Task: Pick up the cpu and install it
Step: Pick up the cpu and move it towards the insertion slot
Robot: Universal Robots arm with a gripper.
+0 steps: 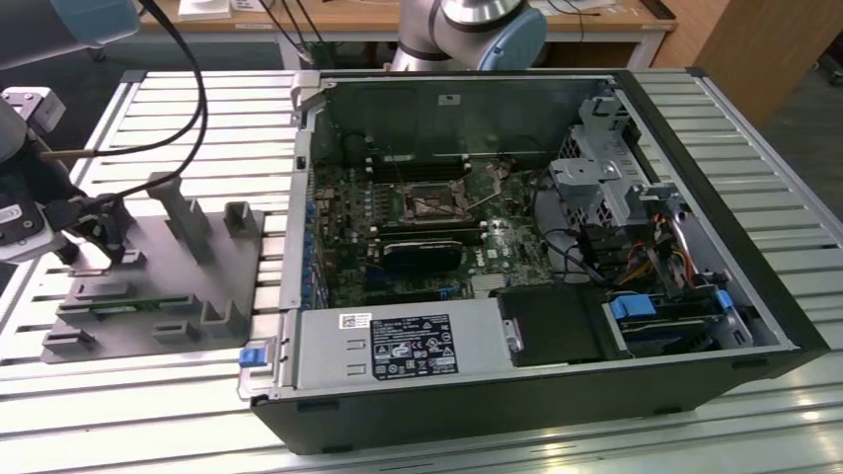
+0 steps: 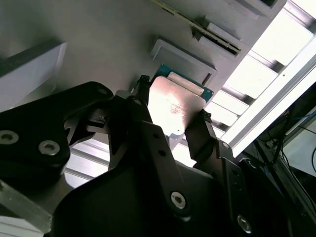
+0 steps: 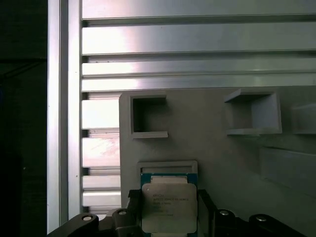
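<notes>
Cpu lies flat directly between fingers of gripper, clamped on two opposite edges, over grey tray pocket.

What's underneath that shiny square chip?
The cpu lies over the grey plastic tray, next to a raised grey frame. A green board edge peeks from beneath its metal top. The tray surface directly below is covered by the chip.

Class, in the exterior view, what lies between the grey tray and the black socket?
In the exterior view, the case's side wall and some green motherboard separate grey tray and socket.
</notes>
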